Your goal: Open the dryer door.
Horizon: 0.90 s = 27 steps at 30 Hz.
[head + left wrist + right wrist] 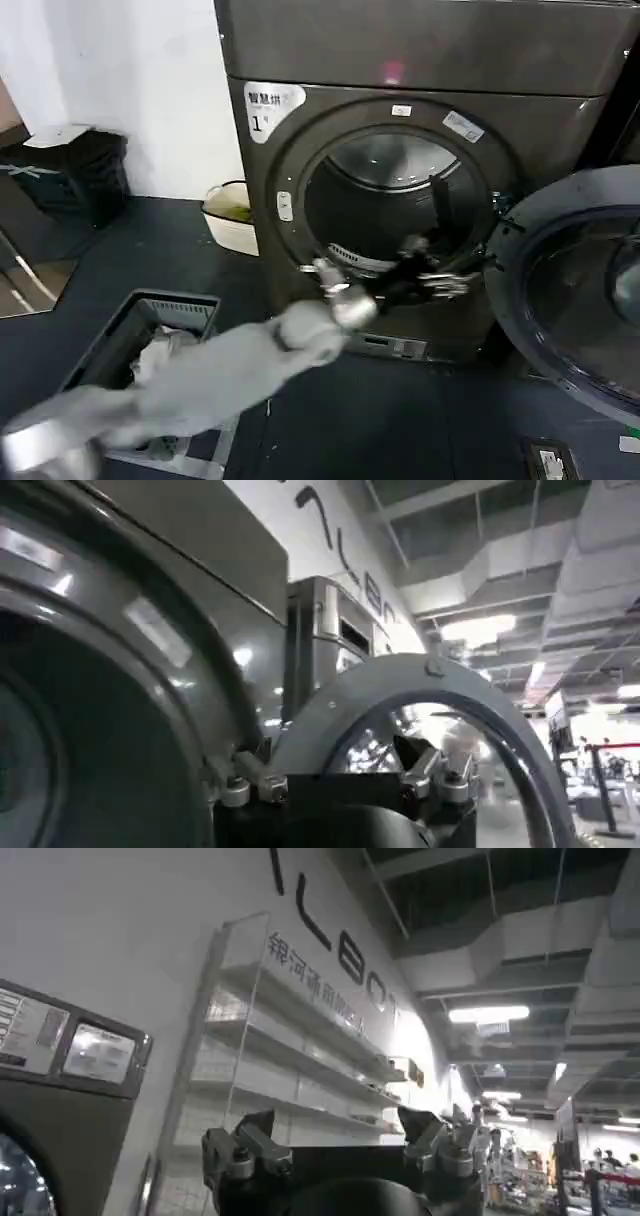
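On the dark floor point(150, 250) in front of the robot stands one dryer point(560, 130), a big grey-brown front loader with a white corner sticker point(272, 106) marked "1" and its round drum opening point(385, 195) exposed. The one dryer door point(575, 290), chrome-rimmed with dark glass, is swung open to the right of the opening, hinged at its right edge; in the left wrist view the same door point(400, 685) arcs just beyond the gripper. One grey arm, the left point(220, 365), reaches diagonally from the lower left toward the machine. Its left gripper point(425, 275) sits at the lower rim of the drum opening, near the hinge side, its two fingers point(235, 785) spread wide with nothing between them. Beside the arm on the floor rests one grey basket point(190, 305) holding pale cloth. One cream tub point(230, 215) stands against the white wall left of the dryer. In the right wrist view the right gripper point(345, 1148) points up toward wall shelves point(290, 1048), its fingers apart and empty.
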{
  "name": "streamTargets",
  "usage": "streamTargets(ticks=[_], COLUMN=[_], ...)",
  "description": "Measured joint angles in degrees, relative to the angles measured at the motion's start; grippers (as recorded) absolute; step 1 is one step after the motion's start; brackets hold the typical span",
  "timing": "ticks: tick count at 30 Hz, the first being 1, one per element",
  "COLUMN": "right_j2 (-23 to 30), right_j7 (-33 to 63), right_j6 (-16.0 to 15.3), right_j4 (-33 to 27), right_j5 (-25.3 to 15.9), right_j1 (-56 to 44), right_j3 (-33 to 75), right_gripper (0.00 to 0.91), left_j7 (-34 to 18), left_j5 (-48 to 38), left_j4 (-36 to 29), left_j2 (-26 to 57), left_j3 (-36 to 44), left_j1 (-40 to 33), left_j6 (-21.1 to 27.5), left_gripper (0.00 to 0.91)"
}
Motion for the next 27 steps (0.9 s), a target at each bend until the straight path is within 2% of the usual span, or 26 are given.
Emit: streamTargets(ticks=[2,5,9,12,18,27], right_j2=[-0.20,-0.32,-1.30,-2.00,-3.14,-4.08], right_j7=[-0.01,-0.03,-0.05,0.05,-0.17,-0.30], right_j6=[1.00,1.90,2.48,2.48,2.52,2.59], right_j4=[-0.22,-0.69,-1.71,-2.67,-3.50,-3.45], right_j5=[-0.79,-1.58,-2.40,-2.67,-2.63,-2.52], right_j1=[0.58,1.34,2.22,3.11,4.50,5.71], right_j3=[-0.50,-1.16,-1.75,-2.59,-4.31,-6.18], right_gripper=[0.907,0.907,0.907,0.907,0.907,0.907], left_j7=[-1.03,-3.37,-3.15,-3.30,2.28,19.66], left_j5=[-0.56,0.33,0.91,0.58,3.22,21.58], left_j4=[-2.89,-6.42,-9.83,-11.89,-12.00,-4.77], left_j2=[4.65,12.27,21.68,28.40,39.75,50.77], left_j3=[-0.37,-0.85,-1.47,-2.57,-4.48,-12.53], left_j1=[0.20,0.58,1.45,1.89,3.23,13.28], left_j6=[1.10,6.95,11.71,18.31,30.13,29.24], left_gripper=[0.907,0.907,0.907,0.907,0.907,0.907])
